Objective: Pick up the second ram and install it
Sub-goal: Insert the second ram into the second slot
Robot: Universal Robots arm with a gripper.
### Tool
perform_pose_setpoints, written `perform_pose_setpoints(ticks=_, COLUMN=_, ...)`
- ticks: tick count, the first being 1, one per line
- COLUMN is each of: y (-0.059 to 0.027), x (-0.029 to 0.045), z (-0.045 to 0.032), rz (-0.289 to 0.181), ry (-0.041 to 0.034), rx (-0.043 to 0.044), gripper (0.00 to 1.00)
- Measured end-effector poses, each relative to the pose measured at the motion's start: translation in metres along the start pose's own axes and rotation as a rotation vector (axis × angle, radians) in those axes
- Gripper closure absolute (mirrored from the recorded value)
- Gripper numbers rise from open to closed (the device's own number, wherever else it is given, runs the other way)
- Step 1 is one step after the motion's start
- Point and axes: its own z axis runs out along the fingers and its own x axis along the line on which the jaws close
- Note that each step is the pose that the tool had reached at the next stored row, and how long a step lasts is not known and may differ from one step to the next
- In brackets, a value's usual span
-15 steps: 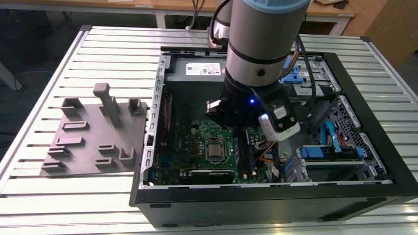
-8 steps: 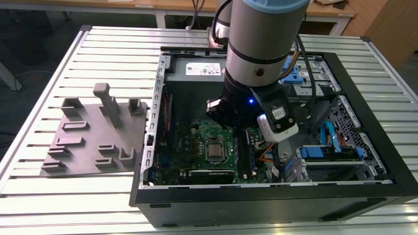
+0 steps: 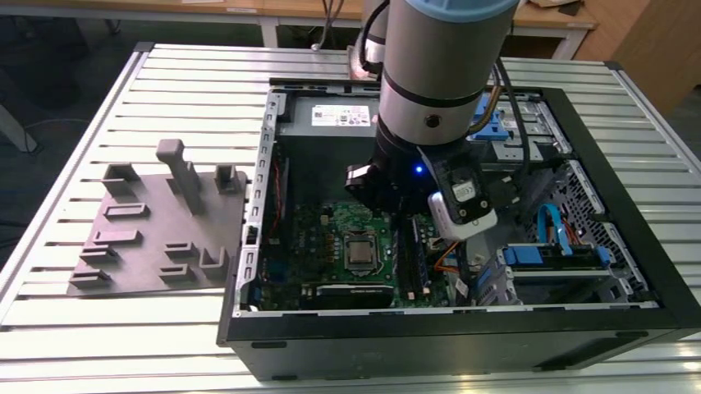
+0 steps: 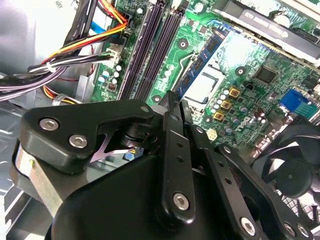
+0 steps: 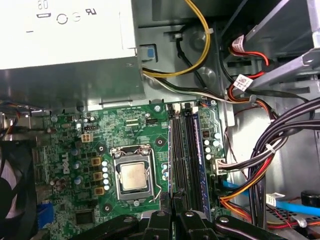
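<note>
Inside the open computer case, the gripper is hovering just above the long black slots, its jaws seemingly clamping the second ram beside those slots, so the seating is awaiting completion.

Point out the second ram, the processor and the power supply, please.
second ram [image 4: 206, 57]: second wrist view, middle of its blue board edge.
processor [image 5: 134, 176]: first wrist view, centre of its metal lid.
power supply [image 5: 65, 85]: first wrist view, its grey side wall.
</note>
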Motion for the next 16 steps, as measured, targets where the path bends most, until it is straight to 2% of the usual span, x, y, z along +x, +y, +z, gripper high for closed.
perform_pose_setpoints(ticks=16, y=0.0, x=0.0, z=0.0001, rz=0.094, ry=-0.0062, rx=0.0031, gripper=0.86)
